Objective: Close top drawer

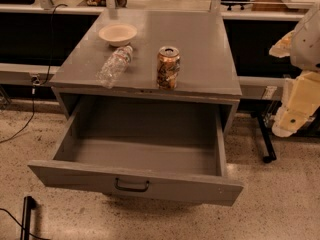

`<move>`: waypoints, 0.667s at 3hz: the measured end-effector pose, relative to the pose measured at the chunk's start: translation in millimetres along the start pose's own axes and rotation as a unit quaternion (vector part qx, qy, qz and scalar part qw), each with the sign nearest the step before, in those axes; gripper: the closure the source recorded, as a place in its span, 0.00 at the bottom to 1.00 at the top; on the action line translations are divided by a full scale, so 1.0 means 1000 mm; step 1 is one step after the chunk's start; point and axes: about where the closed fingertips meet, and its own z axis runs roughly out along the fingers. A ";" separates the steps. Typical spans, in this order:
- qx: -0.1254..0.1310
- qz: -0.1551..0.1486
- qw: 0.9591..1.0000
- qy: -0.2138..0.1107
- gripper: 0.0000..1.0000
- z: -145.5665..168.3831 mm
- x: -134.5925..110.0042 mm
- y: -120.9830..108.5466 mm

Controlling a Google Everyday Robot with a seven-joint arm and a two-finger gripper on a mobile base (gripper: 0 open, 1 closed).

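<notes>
Camera view. You are looking down on the top drawer [135,176], which stands pulled well out of the gray table [200,39] toward 6 o'clock, so that its inside faces the camera. Its flat front panel carries one small dark curved handle [132,185] at the centre. On the table top, a pale bowl [117,34] sits at 11 o'clock. A clear plastic bottle [114,66] lies on its side at 8 o'clock, just beside the bowl. An upright can [168,67] stands near the front edge at 6 o'clock, apart from the bottle. The end effector [292,115], cream-coloured, hangs at 3 o'clock of the table, off its right side and well apart from the drawer. Its fingers are apart. Speckled floor [280,204] lies below.
</notes>
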 end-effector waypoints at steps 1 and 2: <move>0.000 0.000 1.000 0.000 0.00 0.000 0.000 0.000; -0.010 0.000 0.997 -0.072 0.00 0.031 -0.016 0.017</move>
